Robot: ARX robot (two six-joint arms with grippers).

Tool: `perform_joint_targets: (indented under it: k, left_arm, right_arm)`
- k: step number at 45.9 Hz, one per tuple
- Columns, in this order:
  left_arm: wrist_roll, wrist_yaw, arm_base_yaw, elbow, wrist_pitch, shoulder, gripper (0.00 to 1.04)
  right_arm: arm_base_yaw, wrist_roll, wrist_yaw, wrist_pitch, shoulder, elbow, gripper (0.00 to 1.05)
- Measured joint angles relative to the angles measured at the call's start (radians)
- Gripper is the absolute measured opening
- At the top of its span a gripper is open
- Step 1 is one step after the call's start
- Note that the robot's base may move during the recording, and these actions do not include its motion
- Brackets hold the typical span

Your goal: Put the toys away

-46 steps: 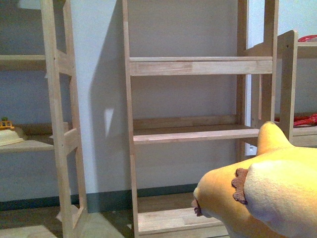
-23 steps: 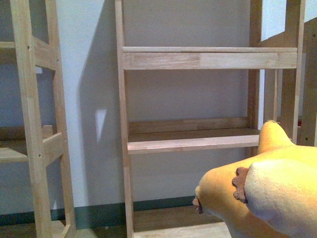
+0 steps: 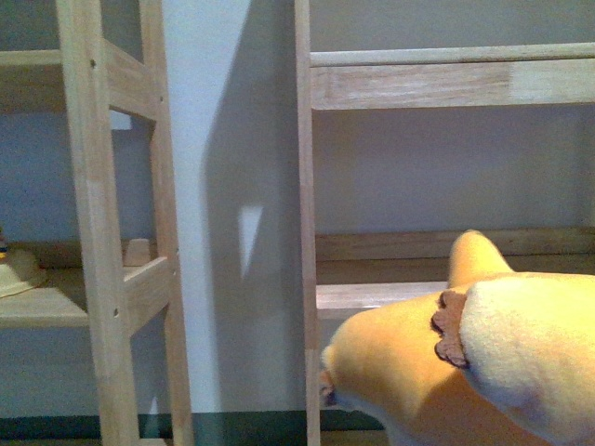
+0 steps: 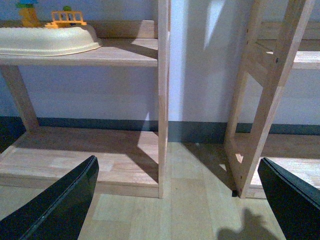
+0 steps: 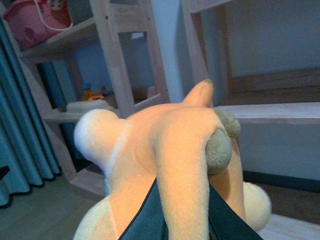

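Facing two wooden racks on a pale wall (image 3: 232, 139): right rack (image 3: 446, 84) from 12 to 3 o'clock of the front view, left rack (image 3: 93, 232) at 9 o'clock. Carrying the plush (image 3: 483, 372) at 4 to 5 o'clock, in mid-air, close before the right rack's middle shelf (image 3: 372, 295) but not yet on it. Right end effector (image 5: 182, 220) clamped around one plush limb, a dark finger on either side. Left end effector (image 4: 175, 200) spread wide, empty, aimed at the floor (image 4: 150, 220) between the racks. Smaller, on the left rack: cream tray (image 4: 50, 42) with an orange fence toy (image 4: 65, 19).

Likely trouble:
- Snagging the ear (image 3: 474, 255) or head on the upright (image 3: 303, 232) or shelf edge, through a low or off-line approach.
- Slipping out of a one-limb grip under the soft, sagging body.
- Rolling off the shelf front if released too near the edge.
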Motion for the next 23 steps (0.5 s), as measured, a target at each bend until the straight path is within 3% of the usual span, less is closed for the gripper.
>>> perform_joint_targets:
  k: [23]
  left_arm:
    - [0.000,0.000,0.000,0.000,0.000,0.000,0.99]
  right_arm:
    - [-0.001,0.000,0.005,0.000,0.000,0.000,0.07]
